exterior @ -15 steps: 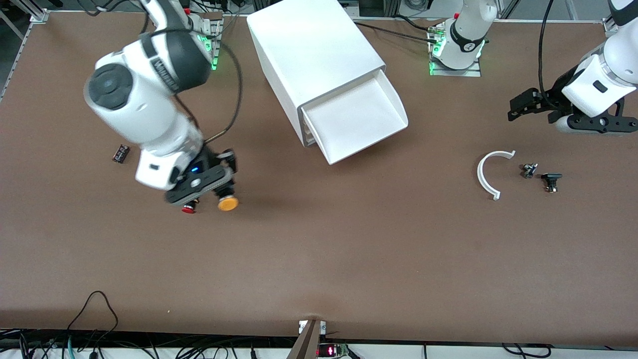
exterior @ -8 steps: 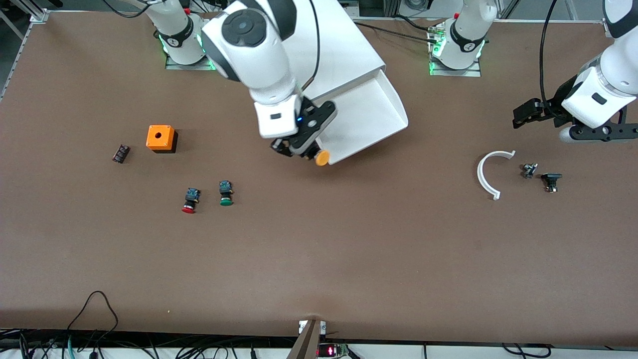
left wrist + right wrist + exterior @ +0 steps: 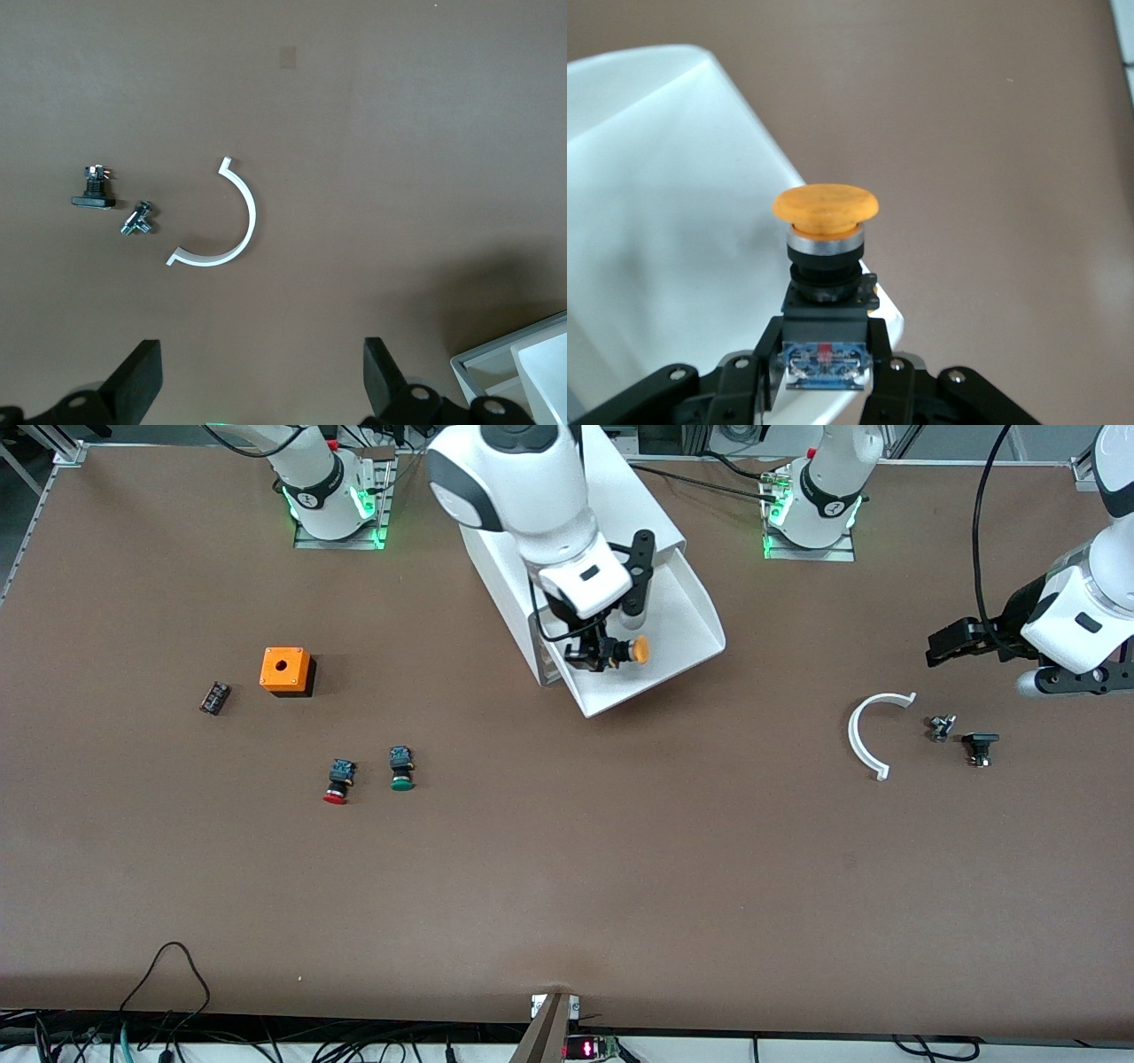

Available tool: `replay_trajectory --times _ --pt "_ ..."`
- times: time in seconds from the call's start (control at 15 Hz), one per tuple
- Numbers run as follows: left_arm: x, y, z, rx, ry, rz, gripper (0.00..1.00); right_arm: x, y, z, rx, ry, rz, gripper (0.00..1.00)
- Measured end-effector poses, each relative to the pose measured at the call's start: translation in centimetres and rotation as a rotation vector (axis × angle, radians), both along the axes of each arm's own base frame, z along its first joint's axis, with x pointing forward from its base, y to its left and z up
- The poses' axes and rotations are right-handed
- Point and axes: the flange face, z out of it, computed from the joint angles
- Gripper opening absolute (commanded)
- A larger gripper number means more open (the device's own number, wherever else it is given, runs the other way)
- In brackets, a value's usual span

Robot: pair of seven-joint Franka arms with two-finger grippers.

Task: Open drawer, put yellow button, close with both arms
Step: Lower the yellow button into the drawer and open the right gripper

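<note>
The yellow button (image 3: 639, 650) has a round yellow-orange cap (image 3: 826, 205) on a black-and-blue body. My right gripper (image 3: 608, 654) is shut on that body (image 3: 827, 341) and holds it over the drawer (image 3: 687, 615). The drawer is the top one of the white cabinet (image 3: 629, 500) and stands pulled out, its white floor (image 3: 656, 177) bare under the button. My left gripper (image 3: 935, 652) hangs open over the table toward the left arm's end, with nothing between its fingers (image 3: 142, 376).
A red button (image 3: 337, 783), a green button (image 3: 402, 769), an orange box (image 3: 285, 670) and a small black chip (image 3: 214, 697) lie toward the right arm's end. A white arc (image 3: 864, 735) and two small dark parts (image 3: 940, 728) (image 3: 979, 746) lie under the left gripper.
My right arm has carried the yellow button from beside the red and green buttons to above the open drawer. The left arm has drifted slightly toward its end of the table.
</note>
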Motion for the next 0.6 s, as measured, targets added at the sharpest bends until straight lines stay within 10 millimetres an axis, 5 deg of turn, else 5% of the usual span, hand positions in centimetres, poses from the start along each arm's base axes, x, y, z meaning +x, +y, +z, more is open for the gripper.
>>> replay_trajectory --times 0.2,0.6 --pt "0.0 -0.1 0.1 0.0 -0.001 -0.001 1.0 -1.7 1.9 -1.8 -0.041 -0.015 0.141 0.26" --pt "0.0 0.0 0.0 0.0 -0.001 0.0 1.0 -1.9 2.5 -3.7 -0.097 -0.045 0.299 0.27"
